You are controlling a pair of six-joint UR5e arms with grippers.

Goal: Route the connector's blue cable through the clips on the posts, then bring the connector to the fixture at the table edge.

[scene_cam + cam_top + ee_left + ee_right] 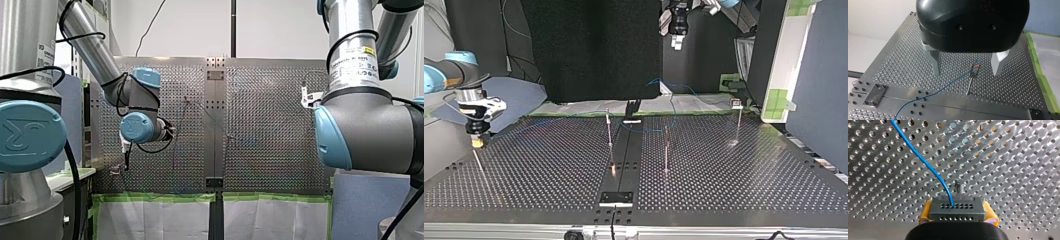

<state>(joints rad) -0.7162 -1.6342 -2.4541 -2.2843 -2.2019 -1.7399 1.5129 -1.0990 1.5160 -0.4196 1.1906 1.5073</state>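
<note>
Connector (957, 211) clamped in yellow-padded right gripper (958, 214), thin blue cable (923, 161) over shiny perforated metal table (1010, 157), left gripper (967, 73) spread wide.

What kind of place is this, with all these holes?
Probably a robotics lab bench: my left arm and my right arm reach over a perforated table with posts and a blue cable on a connector.

Connector (957, 209) is sitting in my right gripper (958, 216), over the table (1010, 157); its cable (923, 161) is trailing toward, seemingly, the middle posts (609, 132).
</note>
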